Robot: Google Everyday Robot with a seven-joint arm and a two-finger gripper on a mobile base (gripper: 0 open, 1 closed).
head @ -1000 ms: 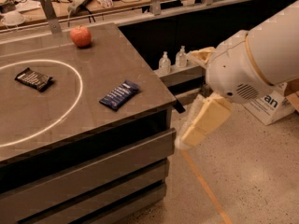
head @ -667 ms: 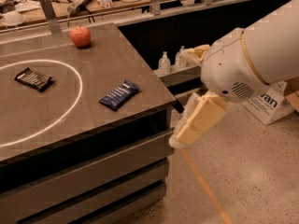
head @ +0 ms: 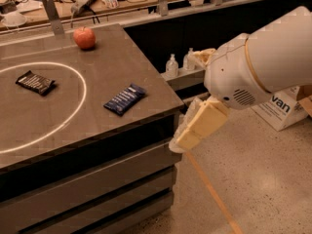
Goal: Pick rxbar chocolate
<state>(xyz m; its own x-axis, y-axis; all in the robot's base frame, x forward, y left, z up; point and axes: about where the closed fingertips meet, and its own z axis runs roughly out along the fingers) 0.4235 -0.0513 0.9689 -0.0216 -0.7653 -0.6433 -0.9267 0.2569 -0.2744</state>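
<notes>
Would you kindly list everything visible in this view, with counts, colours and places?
rxbar chocolate: 1, black, inside the circle, left part of the table.
blue bar: 1, dark blue, outside the circle, near the table's right edge.
apple: 1, red, far side of the table.
circle: 1, white, marked on the tabletop.
table: 1, grey-brown, left of the view.
bottles: 2, clear, shelf right of the table.
box: 1, white, floor at right.
floor line: 1, orange, below the gripper.
arm: 1, white, right side.
gripper: 1, cream, off the table's near right corner, higher than the top.
</notes>
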